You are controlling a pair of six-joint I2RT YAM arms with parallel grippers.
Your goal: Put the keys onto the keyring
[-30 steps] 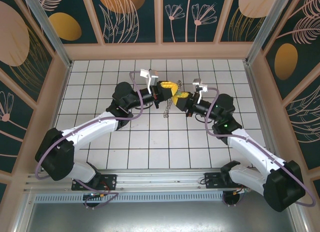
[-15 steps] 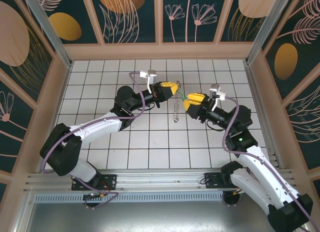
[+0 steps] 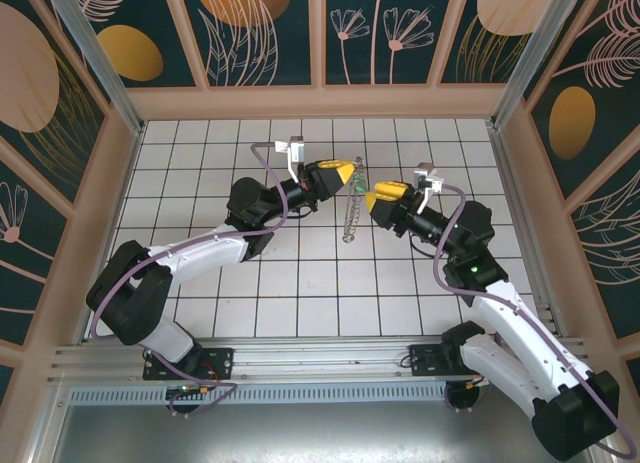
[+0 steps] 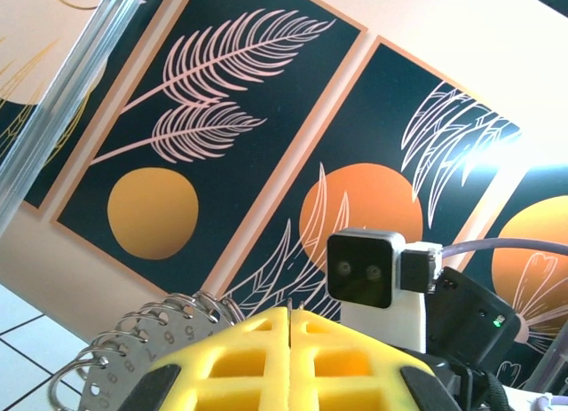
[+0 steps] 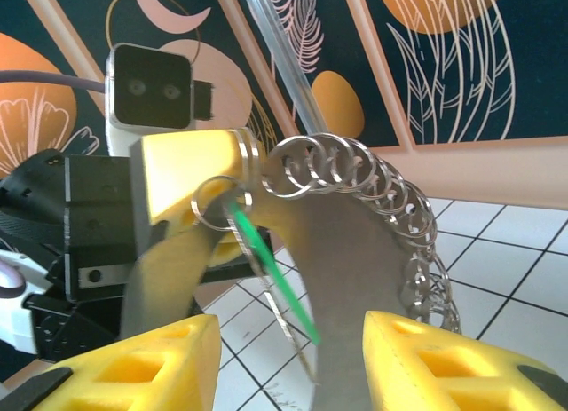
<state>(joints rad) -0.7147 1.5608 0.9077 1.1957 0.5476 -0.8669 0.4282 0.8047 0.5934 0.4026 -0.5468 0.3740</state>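
My left gripper [image 3: 347, 171] is shut on the top of the keyring [image 3: 350, 215], which hangs down edge-on above the tiles. In the left wrist view its yellow pads [image 4: 266, 358] press together on a thin metal piece, and the keyring [image 4: 115, 362] curves off to the left. In the right wrist view the keyring [image 5: 355, 251] is a grey-tan band fringed with silvery rings. The key [image 5: 275, 282], with its green head, dangles from a small ring [image 5: 222, 202] next to the left gripper's fingers [image 5: 182, 180]. My right gripper [image 5: 291, 331] stands open just short of the key, touching nothing.
White tiled floor [image 3: 300, 283] lies below both raised grippers. Patterned walls [image 3: 320, 33] and metal posts [image 3: 95, 53] enclose the cell. The right wrist camera [image 4: 364, 269] faces the left gripper at close range.
The right gripper opened, let go and drew back to the right. The left gripper stayed at about the same height with the keyring, which now hangs from it alone.
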